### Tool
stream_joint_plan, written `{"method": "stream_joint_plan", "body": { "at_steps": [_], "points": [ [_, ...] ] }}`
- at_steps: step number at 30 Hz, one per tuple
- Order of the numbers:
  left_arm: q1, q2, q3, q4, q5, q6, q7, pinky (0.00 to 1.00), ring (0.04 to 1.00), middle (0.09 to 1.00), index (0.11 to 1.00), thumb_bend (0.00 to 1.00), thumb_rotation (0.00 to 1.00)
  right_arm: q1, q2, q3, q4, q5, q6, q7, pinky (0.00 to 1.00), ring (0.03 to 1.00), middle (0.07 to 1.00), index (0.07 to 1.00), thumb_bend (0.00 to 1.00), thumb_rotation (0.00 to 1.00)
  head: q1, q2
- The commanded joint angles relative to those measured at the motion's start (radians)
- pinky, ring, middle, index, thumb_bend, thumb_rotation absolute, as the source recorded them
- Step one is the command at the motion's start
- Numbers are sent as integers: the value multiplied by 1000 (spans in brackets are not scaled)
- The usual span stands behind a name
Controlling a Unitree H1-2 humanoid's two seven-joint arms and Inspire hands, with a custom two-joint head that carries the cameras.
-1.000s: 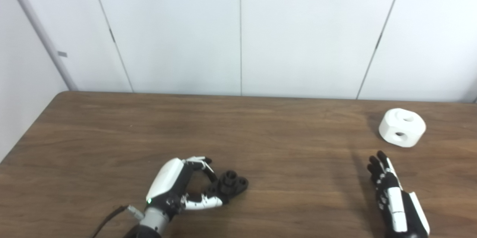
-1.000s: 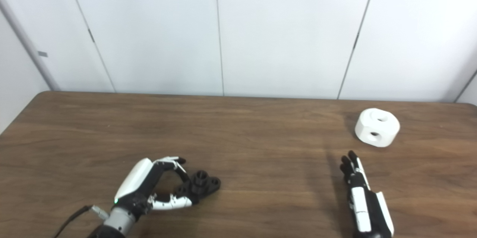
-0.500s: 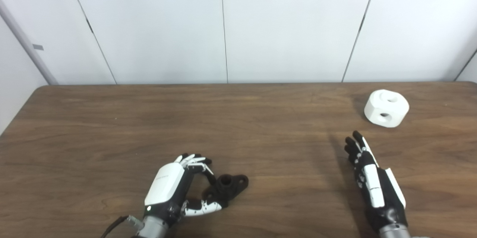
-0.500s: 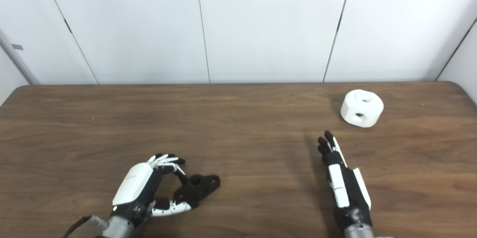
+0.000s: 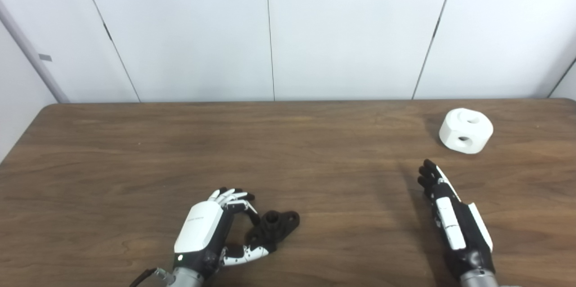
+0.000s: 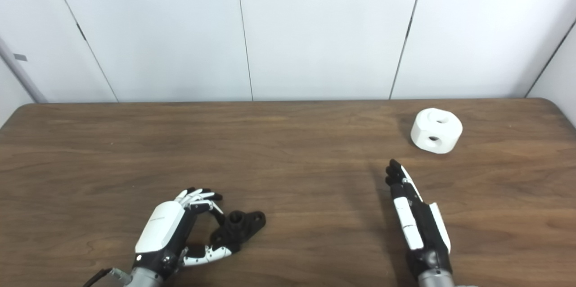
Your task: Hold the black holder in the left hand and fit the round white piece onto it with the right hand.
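Left eye view: black holder (image 5: 275, 226) on table (image 5: 135, 152). Left hand (image 5: 211, 228), fingers curled about it, grasp unconfirmed. Round white piece (image 5: 465, 130) far right of holder; right hand (image 5: 454, 219) released, short of it. Step: pickup. Next: secure holder, reach piece.

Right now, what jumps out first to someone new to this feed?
The round white piece stands alone at the far right of the dark wooden table, bright against it. Near the front edge, the left hand curls around the black holder, which lies on the table. The right hand is open, fingers stretched toward the white piece but short of it.
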Motion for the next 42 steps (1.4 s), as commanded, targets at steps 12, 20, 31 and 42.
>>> {"method": "stream_joint_plan", "body": {
  "at_steps": [12, 20, 31, 42],
  "points": [
    [24, 18, 20, 20, 18, 1, -29, 922, 853, 787, 487, 519, 44, -93, -25, -74, -121, -223, 120, -94, 923, 941, 945, 878, 656, 428, -65, -9],
    [26, 24, 36, 19, 8, -16, -30, 905, 842, 779, 487, 519, 44, -190, -90, -130, -111, -350, 176, -116, 950, 942, 911, 830, 780, 368, -120, -11],
    [30, 31, 56, 10, 8, -28, -49, 895, 834, 774, 486, 518, 42, -280, -187, -166, -83, -387, 205, -105, 957, 971, 935, 777, 802, 320, -172, -20],
    [27, 36, 67, 6, -1, -21, -66, 888, 834, 775, 486, 518, 42, -402, -284, -130, 36, -480, 266, -70, 941, 975, 965, 755, 880, 378, -192, -15]
  ]
}}
